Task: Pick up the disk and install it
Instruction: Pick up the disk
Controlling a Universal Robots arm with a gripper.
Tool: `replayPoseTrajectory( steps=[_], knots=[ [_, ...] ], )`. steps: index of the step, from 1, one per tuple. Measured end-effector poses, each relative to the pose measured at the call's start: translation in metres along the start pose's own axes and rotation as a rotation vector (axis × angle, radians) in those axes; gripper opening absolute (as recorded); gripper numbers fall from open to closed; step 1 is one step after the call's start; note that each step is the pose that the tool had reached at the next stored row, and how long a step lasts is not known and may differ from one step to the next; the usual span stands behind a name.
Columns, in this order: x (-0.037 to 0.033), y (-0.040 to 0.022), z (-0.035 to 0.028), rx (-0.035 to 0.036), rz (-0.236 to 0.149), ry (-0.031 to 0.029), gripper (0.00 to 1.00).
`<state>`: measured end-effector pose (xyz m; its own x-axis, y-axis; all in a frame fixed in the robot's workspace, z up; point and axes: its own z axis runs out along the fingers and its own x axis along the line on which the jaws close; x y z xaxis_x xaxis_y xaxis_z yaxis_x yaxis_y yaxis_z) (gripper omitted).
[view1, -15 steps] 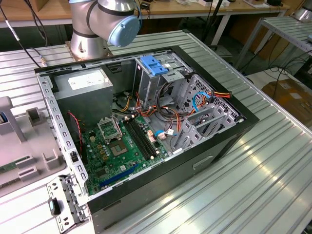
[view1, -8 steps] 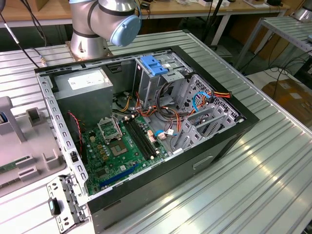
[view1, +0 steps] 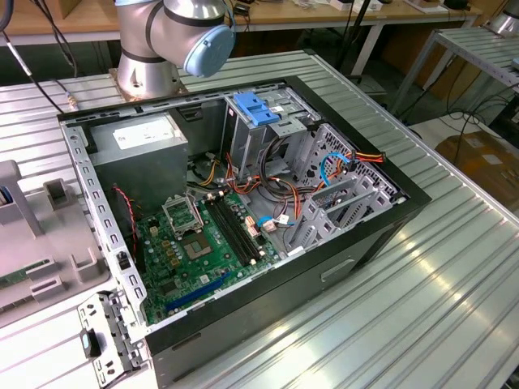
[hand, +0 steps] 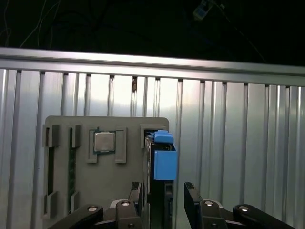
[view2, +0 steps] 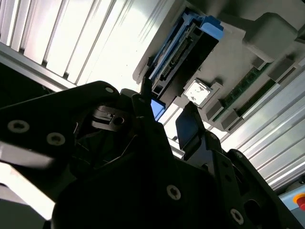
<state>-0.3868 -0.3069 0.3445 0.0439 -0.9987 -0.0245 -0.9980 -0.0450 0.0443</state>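
As I hover over the grey tray [hand: 105,186], chip [hand: 104,141] alongside, the disk [hand: 165,162] stands on edge in its slot, flanked by my gripper [hand: 163,187], fingers spread, untouching. I judge this the pick-up step; closing calls for both pads square on its faces.

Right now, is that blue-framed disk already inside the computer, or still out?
Still out. The disk stands on edge in a slot of the grey tray, between the fingers of the open gripper.

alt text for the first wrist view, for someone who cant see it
The gripper hangs with open fingers either side of the disk, which stands on edge in a grey holder tray. The tray, also holding a processor chip, lies on a ribbed metal table.
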Motion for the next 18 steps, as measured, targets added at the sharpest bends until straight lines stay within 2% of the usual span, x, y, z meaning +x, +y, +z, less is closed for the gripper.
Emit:
replayPoseTrajectory(
  steps=[5,7,8,12,16,18],
  knots=[
    [0.0001,-0.0001,0.0036,-0.0003,-0.009,0.0005,0.48],
    [0.0003,-0.0002,0.0058,-0.0009,-0.042,0.0018,0.48],
    [0.0004,-0.0002,0.0068,-0.001,-0.046,0.002,0.48],
    [0.0003,0.0035,0.0123,-0.0012,-0.047,0.0021,0.48],
    [0.0005,0.0034,0.0182,-0.0012,-0.048,0.0022,0.48],
    [0.0006,0.0032,0.0234,-0.0012,-0.049,0.0022,0.48]
  ],
)
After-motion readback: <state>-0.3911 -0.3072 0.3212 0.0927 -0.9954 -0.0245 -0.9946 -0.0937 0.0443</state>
